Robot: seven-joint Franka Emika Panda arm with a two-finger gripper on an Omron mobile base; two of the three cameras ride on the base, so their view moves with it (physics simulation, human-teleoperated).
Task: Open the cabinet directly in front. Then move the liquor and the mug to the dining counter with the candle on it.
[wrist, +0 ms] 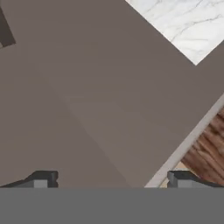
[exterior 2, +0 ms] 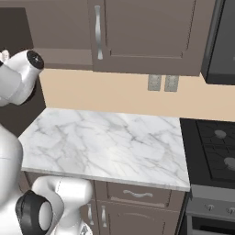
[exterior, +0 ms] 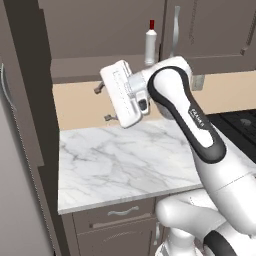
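The cabinet above the worktop shows its dark inside on the left half. Its right door is closed, with a wavy silver handle. The liquor, a white bottle with a red cap, stands upright on the cabinet's bottom shelf near the closed door. My gripper hangs below and left of the bottle, over the back of the worktop, pointing left with its jaws open and nothing between them. In the hand view my gripper faces a dark grey-brown panel. The mug, the candle and the dining counter are out of view.
A white marble worktop with a beige backsplash lies under the cabinet, with drawers below it. A black stove adjoins it on the right. A tall dark panel closes the left side. Wood floor shows in the hand view.
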